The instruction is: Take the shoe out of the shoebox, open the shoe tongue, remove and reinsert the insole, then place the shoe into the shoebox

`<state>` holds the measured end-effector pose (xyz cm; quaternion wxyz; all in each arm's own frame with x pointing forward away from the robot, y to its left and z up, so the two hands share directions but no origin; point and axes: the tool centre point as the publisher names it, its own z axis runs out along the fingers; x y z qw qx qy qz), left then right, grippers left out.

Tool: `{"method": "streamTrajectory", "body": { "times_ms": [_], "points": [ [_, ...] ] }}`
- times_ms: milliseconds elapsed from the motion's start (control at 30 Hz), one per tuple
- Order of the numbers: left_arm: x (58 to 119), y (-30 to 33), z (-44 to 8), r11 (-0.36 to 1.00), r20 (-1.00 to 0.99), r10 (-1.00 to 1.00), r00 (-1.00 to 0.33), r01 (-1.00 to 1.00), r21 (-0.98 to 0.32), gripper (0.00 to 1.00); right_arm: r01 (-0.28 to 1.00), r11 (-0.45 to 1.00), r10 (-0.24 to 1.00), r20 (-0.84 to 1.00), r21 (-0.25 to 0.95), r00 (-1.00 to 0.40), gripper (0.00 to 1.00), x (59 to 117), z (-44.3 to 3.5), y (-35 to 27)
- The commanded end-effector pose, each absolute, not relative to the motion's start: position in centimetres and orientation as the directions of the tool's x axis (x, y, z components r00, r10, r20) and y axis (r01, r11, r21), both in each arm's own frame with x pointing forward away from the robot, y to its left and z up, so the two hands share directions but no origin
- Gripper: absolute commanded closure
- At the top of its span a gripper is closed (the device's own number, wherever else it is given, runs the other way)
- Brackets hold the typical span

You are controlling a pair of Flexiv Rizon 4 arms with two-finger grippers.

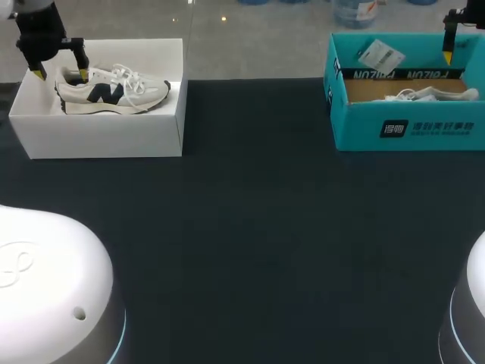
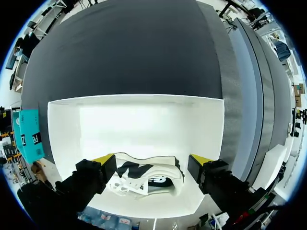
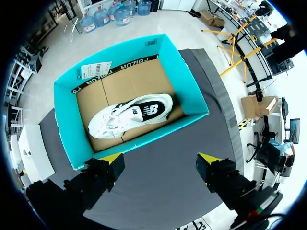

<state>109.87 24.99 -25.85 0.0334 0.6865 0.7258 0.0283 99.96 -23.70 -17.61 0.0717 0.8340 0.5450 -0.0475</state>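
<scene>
Hiding shoe heel (perhaps): left claw

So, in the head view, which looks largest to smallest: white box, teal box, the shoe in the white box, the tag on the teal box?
1. white box and teal box: about alike, and the teal box is cut off by the edge, so unranked.
2. shoe
3. tag

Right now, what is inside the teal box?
One white shoe stands upright on the brown cardboard floor of the teal box. What lies under it is hidden.
</scene>
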Motion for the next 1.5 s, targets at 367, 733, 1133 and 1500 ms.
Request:
{"method": "streamTrajectory", "body": {
  "times_ms": [367,733,1133,1500],
  "points": [
    [117.7,26.8,-27.0,0.100,0.072,0.993,-0.097,0.994,-0.048,0.00,0.916,-0.396,0.902,-0.157,0.069,0.402,0.00,99.9,-17.6,-23.7],
    [117.7,26.8,-27.0,0.100,0.072,0.993,-0.097,0.994,-0.048,0.00,0.916,-0.396,0.902,-0.157,0.069,0.402,0.00,99.9,-17.6,-23.7],
    [120.7,30.5,-30.6,0.154,0.062,0.987,-0.147,0.979,-0.131,0.00,0.916,-0.396,0.902,-0.157,0.069,0.402,0.00,99.9,-17.6,-23.7],
    [122.7,31.1,-33.4,0.173,0.082,0.984,-0.160,0.969,-0.176,0.00,0.916,-0.396,0.902,-0.157,0.069,0.402,0.00,99.9,-17.6,-23.7]
  ]
}}
